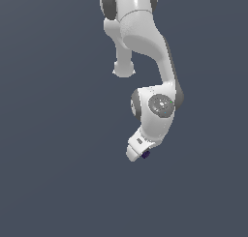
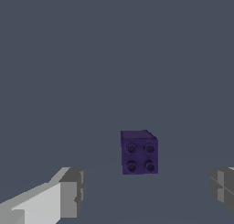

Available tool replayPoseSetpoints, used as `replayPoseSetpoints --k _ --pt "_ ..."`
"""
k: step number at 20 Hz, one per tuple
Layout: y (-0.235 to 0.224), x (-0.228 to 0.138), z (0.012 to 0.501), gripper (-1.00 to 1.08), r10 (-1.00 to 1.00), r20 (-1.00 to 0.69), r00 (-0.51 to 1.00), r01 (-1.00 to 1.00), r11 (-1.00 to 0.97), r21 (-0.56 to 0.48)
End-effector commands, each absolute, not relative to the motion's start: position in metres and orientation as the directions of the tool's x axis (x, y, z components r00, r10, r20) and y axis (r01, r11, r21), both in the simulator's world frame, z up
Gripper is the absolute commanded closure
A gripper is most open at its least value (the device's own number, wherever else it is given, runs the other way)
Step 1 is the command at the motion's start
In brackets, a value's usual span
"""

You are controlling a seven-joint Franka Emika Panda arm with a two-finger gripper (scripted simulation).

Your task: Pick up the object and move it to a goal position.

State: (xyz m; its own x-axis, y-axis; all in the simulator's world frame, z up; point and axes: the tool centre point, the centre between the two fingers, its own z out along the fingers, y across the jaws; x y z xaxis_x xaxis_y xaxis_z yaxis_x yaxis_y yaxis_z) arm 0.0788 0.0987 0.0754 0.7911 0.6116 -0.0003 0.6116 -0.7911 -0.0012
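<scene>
White Panda arm comes down from the top of the exterior view, bends at a grey-capped joint and ends in the gripper, low and tilted toward the exterior view's left. Ground is flat dark grey-blue all round.

Landmark: the cube.

Wrist view, left to right: left of the cube, one white finger with a grey pad comes in at the frame edge, well apart from the cube's side. Then the cube itself, dark purple, sitting on the ground, upright, four small round dimples on the face toward the camera, lighter top face showing. Right of the cube, the other grey pad, only partly in frame, also clear of the cube. Gap on the right looks a bit wider than the left, so the cube sits off-centre between the pads, nearer the left one.

Claw state: spread wide, nothing held. Neither pad touches the cube; ground is visible on both sides of it. The pads lie nearer the camera than the cube in this view, so I cannot tell whether the cube is actually between the fingers or just ahead of them.

Exterior view: the cube shows as a tiny dark speck just at the gripper's tip, on its exterior-view right side, mostly hidden by the white hand. Fingers themselves too small to make out there. Whether the cube touches the hand in that view: cannot tell.
</scene>
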Motion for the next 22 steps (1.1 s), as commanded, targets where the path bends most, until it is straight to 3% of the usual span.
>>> replayPoseSetpoints --k 1,22 --pt "0.099 0.081 0.073 -0.92 0.625 0.000 0.781 0.625 -0.781 0.000" --pt "0.100 0.081 0.022 -0.92 0.628 0.000 0.779 0.628 -0.779 0.000"
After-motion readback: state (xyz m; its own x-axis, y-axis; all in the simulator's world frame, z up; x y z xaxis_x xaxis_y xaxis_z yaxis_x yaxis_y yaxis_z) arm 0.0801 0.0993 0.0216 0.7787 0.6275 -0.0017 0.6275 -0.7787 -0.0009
